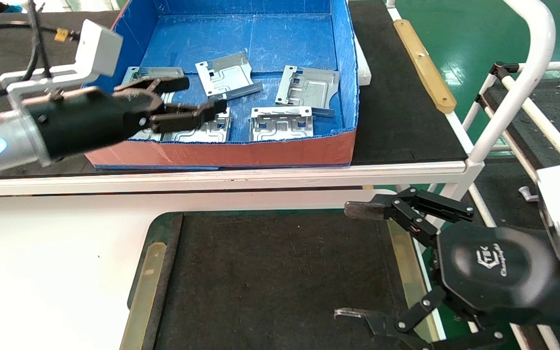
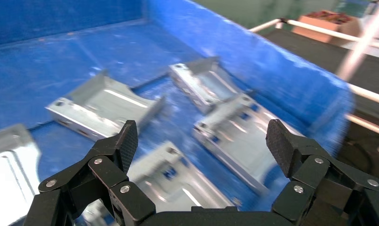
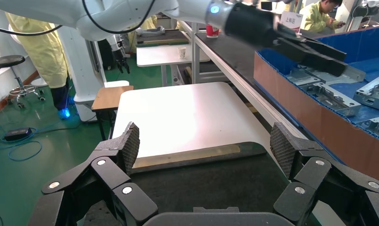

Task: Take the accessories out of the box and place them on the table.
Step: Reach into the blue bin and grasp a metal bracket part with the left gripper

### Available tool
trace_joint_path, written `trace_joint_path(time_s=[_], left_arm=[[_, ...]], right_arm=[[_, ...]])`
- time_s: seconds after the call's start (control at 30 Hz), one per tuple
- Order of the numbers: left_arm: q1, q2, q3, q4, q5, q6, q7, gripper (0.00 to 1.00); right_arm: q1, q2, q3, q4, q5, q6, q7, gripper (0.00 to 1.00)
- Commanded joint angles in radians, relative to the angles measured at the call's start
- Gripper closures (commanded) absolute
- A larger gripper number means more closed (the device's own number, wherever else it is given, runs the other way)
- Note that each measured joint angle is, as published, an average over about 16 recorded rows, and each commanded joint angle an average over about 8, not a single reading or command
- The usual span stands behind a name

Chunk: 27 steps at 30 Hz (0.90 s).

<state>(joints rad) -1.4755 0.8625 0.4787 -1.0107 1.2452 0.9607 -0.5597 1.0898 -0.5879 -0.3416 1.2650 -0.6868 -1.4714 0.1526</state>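
Silvery brackets (image 1: pixel 305 89): six visible in the box (image 1: pixel 221 150).

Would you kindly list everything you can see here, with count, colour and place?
brackets: at least six, silvery, lying inside the box, three partly behind the left pincer
box: one, blue inside, reddish-orange front, on the bench
bench: one, black mat, white rail, far side
table: one, black mat, tan strips, near side, no brackets on it
left pincer: black, open, over the box's near-left part
right pincer: black, open, at the table's right edge
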Motion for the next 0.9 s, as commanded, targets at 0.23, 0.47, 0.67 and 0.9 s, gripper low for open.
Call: trace_joint_path(time_s=[0.23,0.47,0.67,0.9], left_arm=[[-0.085,0.078,0.063,0.1,0.138,-0.12,-0.138,0.0],[-0.133,0.123,0.118,0.144,0.239,-0.173,-0.293,0.0],[-0.142,0.146,0.148,0.123,0.301,-0.212,-0.388,0.0],[-0.148,0.174,0.179,0.12,0.385,-0.272,-0.495,0.0]], right_arm=[[0.0,0.0,0.0,0.0,0.0,0.0,0.0,0.0],[0.0,0.0,0.0,0.0,0.0,0.0,0.0,0.0],[0.0,0.0,0.0,0.0,0.0,0.0,0.0,0.0],[0.0,0.0,0.0,0.0,0.0,0.0,0.0,0.0]])
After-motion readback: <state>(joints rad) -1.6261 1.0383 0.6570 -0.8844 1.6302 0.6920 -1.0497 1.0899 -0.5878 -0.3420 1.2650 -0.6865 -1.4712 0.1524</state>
